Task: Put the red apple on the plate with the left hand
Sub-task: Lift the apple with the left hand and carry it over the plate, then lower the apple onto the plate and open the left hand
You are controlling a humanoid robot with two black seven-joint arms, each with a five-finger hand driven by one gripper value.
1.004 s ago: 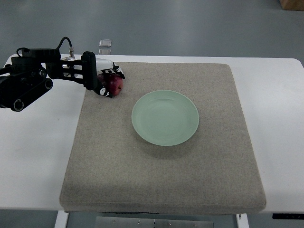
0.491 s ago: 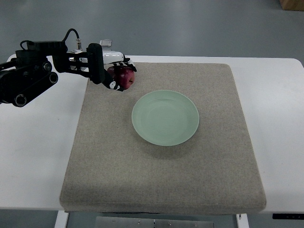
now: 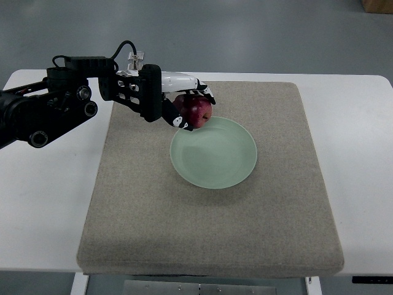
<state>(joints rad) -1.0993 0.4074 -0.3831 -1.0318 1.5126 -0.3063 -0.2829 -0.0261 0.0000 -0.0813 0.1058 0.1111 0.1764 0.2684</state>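
Observation:
The red apple [image 3: 199, 110] is held in my left hand [image 3: 190, 107], whose fingers are curled around it. The black left arm reaches in from the picture's left edge across the upper left of the mat. Hand and apple hover over the far-left rim of the pale green plate [image 3: 227, 166], which lies in the middle of the grey mat. The underside of the apple is hidden by the fingers. No right arm shows.
A grey felt mat [image 3: 209, 233] covers most of the white table [image 3: 43, 203]. A small clear object [image 3: 136, 57] sits at the table's far edge behind the arm. Grey floor lies beyond the table.
My left hand has carried the apple up off the mat's upper-left area and to the right, from beside the plate to over its far-left rim.

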